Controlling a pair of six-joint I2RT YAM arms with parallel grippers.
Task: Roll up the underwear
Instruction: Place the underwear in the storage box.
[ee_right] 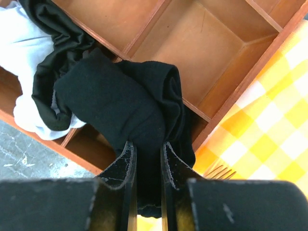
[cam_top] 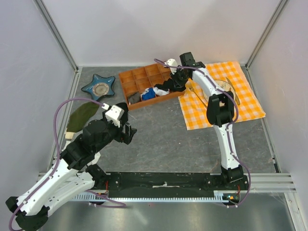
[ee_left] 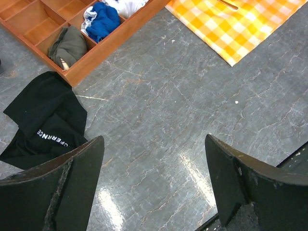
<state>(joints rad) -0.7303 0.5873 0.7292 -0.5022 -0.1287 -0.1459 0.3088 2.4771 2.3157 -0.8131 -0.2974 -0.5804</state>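
Note:
The underwear (ee_right: 110,101) is a bunched roll of plain black fabric held over the orange compartment tray (ee_right: 202,38). My right gripper (ee_right: 148,144) is shut on its near end, and the fabric fills the gap between the fingers. In the top view the right gripper (cam_top: 173,82) is at the tray's right end (cam_top: 144,79) with the black bundle (cam_top: 163,89) under it. My left gripper (ee_left: 154,139) is open and empty above bare table, near the table's middle left (cam_top: 129,132).
A smaller black cloth with pale lettering (ee_left: 45,115) lies by the tray's near corner. The tray holds blue (ee_left: 102,19), grey-olive (ee_left: 70,45) and white (ee_right: 19,43) cloths. An orange checked cloth (cam_top: 240,91) lies right, a fork (ee_right: 219,171) on it. A blue star dish (cam_top: 98,87) and an olive-green cloth (cam_top: 81,117) lie left.

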